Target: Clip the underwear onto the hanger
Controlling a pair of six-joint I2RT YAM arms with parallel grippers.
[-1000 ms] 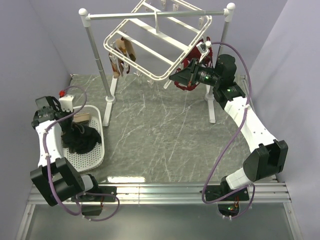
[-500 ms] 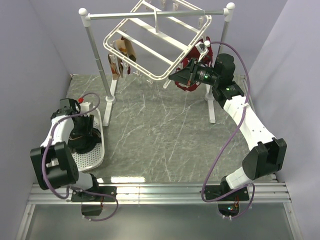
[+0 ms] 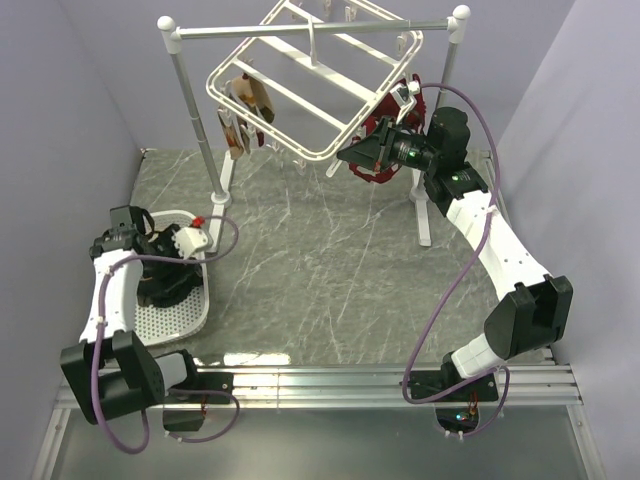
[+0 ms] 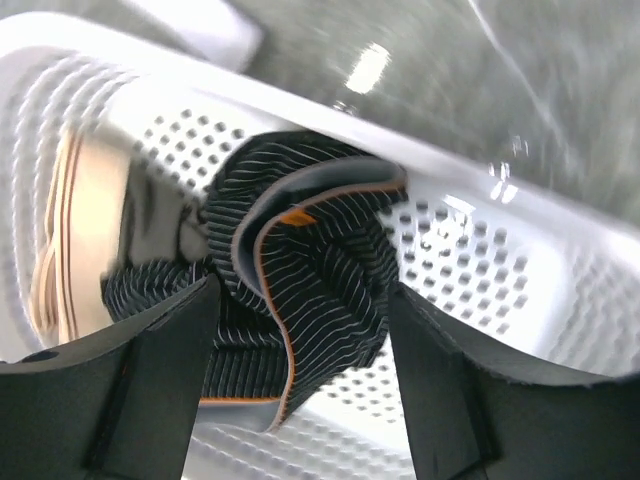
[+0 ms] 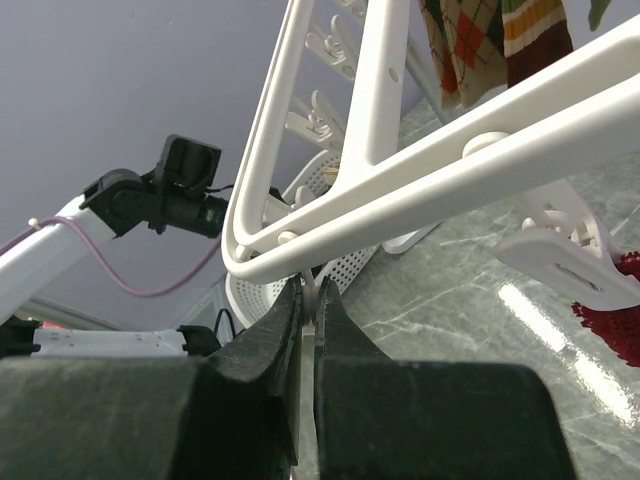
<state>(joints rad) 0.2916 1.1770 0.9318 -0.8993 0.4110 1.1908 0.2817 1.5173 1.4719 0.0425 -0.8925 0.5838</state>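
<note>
The underwear (image 4: 300, 260), black with thin pale stripes and an orange edge, lies crumpled in the white perforated basket (image 4: 470, 250). From above the underwear (image 3: 165, 282) shows as a dark heap. My left gripper (image 4: 300, 390) hangs open just over it, one finger (image 4: 150, 390) on each side, and the cloth is not pinched. The left gripper (image 3: 165, 262) sits over the basket's far half. The white hanger (image 3: 300, 90) hangs tilted from the rail. My right gripper (image 5: 308, 300) is shut on a small clip tab under the hanger's (image 5: 400, 190) near corner. The right gripper (image 3: 345, 155) is at that low corner.
The white two-post rail stand (image 3: 180, 60) spans the back. An argyle garment (image 3: 240, 115) hangs at the frame's left and a dark red bra (image 3: 385, 140) at its right, behind my right wrist. A tan garment (image 4: 80, 230) lies in the basket (image 3: 195, 310). A free clip (image 5: 570, 260) dangles nearby.
The left gripper has opened, and the arm has swung right over the basket, coming down over the underwear. The right arm and the hanger have stayed still.
</note>
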